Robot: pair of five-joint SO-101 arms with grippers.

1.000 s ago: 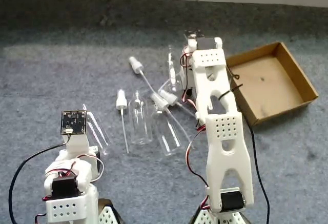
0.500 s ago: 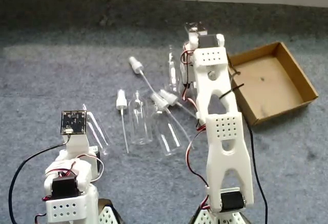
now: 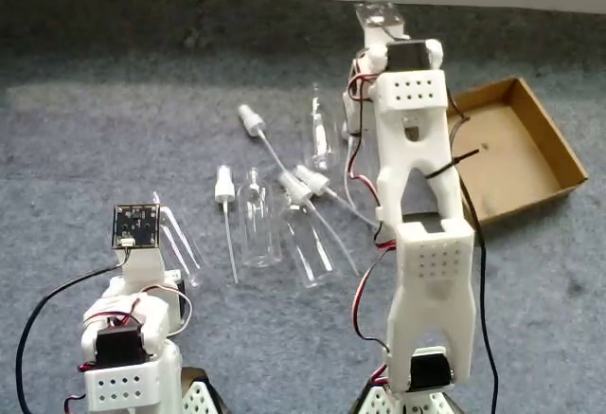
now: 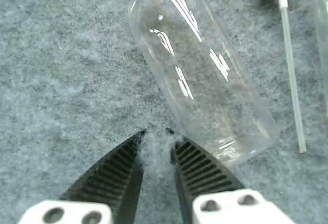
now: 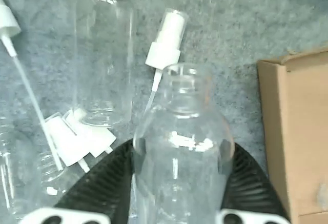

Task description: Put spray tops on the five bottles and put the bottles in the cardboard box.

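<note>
The left pincer (image 4: pixel 155 134) hangs over the grey carpeted surface (image 3: pixel 85 139). Its jaws stand a narrow gap apart, grasping nothing, just beside the base of a clear bottle (image 4: pixel 200 75) that lies on its side. Further right lie a loose spray top (image 3: pixel 224 185) with its long tube, then 2 capless bottles (image 3: pixel 258 220) (other spray tops cross beside them). The right pincer (image 5: pixel 179 167) is clenched on an uncapped bottle (image 5: pixel 177 131), held above the surface near the cardboard box (image 3: pixel 530 116).
</note>
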